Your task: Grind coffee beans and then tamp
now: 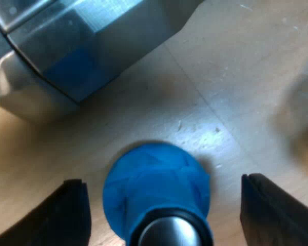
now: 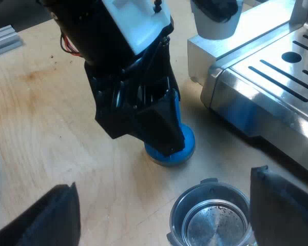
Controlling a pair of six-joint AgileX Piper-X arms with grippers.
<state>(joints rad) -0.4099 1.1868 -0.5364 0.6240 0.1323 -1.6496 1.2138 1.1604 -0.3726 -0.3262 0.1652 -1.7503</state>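
A blue tamper [image 1: 156, 187] with a metal top stands upright on the wooden table, close to the espresso machine's steel base [image 1: 82, 46]. My left gripper [image 1: 163, 180] is open and straddles it, one finger on each side with a gap to each. In the right wrist view the left gripper [image 2: 167, 146] comes down over the tamper [image 2: 182, 151], hiding all but its blue base. The metal holder's round basket [image 2: 210, 219] is close beside the tamper and looks empty; its handle is hidden. My right gripper [image 2: 163, 179] is open, its fingers wide on either side of the basket.
The machine's slotted steel drip tray [image 2: 282, 66] runs close past the tamper and the holder. A white part with a dark opening [image 2: 215, 18] sits above the machine's ledge. Bare wooden table [image 2: 51, 123] stretches away on the side away from the machine.
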